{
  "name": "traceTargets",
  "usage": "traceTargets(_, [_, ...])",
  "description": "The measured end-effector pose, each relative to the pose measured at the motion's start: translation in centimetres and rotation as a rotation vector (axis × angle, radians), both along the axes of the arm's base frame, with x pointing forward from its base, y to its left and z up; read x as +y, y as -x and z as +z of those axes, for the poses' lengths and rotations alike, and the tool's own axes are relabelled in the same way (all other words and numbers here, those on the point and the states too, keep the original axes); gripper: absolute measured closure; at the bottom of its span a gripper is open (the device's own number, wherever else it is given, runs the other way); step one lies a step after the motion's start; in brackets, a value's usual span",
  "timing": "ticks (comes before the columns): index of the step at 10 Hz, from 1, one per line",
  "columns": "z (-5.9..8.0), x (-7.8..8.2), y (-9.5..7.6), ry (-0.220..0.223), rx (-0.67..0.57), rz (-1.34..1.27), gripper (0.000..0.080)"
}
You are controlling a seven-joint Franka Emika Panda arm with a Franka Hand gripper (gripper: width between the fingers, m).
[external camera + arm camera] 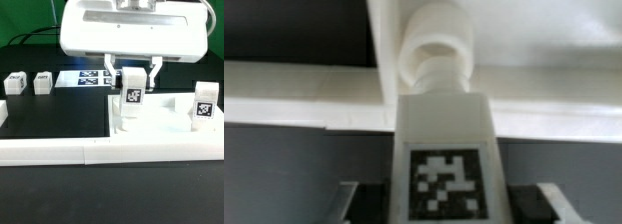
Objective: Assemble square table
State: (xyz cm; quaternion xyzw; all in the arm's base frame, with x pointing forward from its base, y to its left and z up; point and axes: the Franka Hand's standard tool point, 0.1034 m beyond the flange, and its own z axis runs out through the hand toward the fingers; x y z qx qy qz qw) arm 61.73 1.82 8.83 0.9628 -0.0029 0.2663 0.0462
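The gripper (138, 78) is pointed downward and is clamped on the upper part of the first leg (131, 98). In the wrist view the fingers (352, 203) are seen set against both sides of its tagged block. The first leg is held upright, with its tag turned toward the exterior camera. Its lower end is set on the tabletop (165, 128), near that slab's edge at the exterior view's left. Whether the lower end is seated in a corner hole cannot be told.

A second leg (203, 106) is stood upright on the tabletop toward the exterior view's right, well apart from the first leg. A third leg (15, 84) and a fourth leg (42, 82) are placed on the black table (55, 120) at the exterior view's left, near each other. The marker board (88, 77) is laid flat on the black table, between the fourth leg and the gripper. A low border wall (60, 150) is run along the front, against the tabletop's near edge.
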Motion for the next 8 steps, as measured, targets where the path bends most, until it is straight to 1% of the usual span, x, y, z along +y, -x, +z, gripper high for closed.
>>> traceTargets(1, [-0.02,0.25,0.02,-0.003,-0.001,-0.003,0.0506])
traceTargets(4, [0.02,0.18,-0.04,0.012,-0.011,0.02,0.0506])
traceTargets(8, [-0.01,-0.04,0.57,0.026,-0.004,0.039,0.0506])
